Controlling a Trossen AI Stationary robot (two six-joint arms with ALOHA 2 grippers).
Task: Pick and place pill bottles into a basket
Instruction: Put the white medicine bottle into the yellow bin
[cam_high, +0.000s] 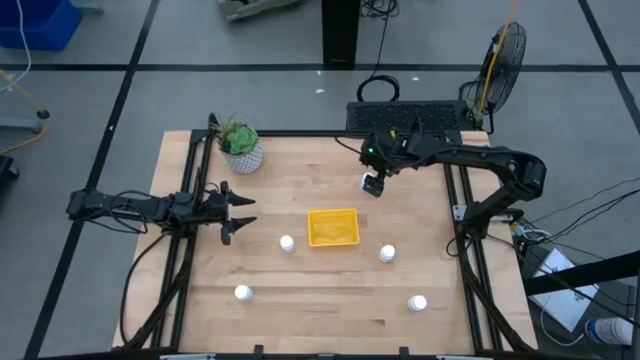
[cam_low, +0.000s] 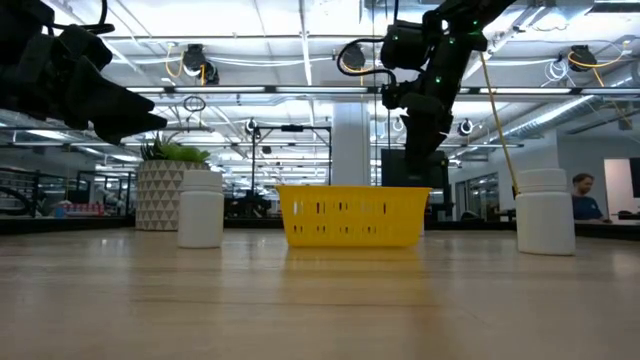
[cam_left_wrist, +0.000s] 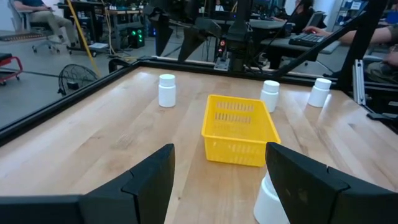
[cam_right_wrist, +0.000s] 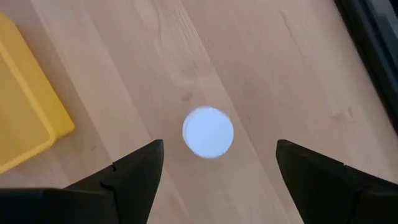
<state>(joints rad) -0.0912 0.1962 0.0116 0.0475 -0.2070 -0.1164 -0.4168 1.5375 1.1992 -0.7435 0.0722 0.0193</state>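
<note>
Right pincer (cam_right_wrist: 214, 165) wide open, holding nothing, pointed straight down over one bottle (cam_right_wrist: 208, 132); white cap seen centred between the two fingers, no contact yet. In high view, right pincer (cam_high: 373, 184) at 1 o'clock from basket (cam_high: 333, 227), near counter's back edge; that bottle hidden under the wrist there. Basket yellow, empty by the look of it, mid-counter. Other bottles standing upright on the counter (cam_high: 330, 300): one at 9 o'clock just beside basket (cam_high: 287, 243), one at 4 o'clock (cam_high: 387, 253), one at 5 o'clock near front edge (cam_high: 417, 302), one at 7 o'clock near front (cam_high: 242, 293). Left pincer (cam_high: 238, 212) at 9 o'clock, well apart from basket, partly open, empty, waiting. Plant pot (cam_high: 243, 155) at 11 o'clock, not part of task.

Step judged: approach for first pick, nothing placed yet. Next move likely needs: straight descent keeping cap centred, fingers either side of bottle body, close, lift, then carry toward 7 o'clock to the basket.
</note>
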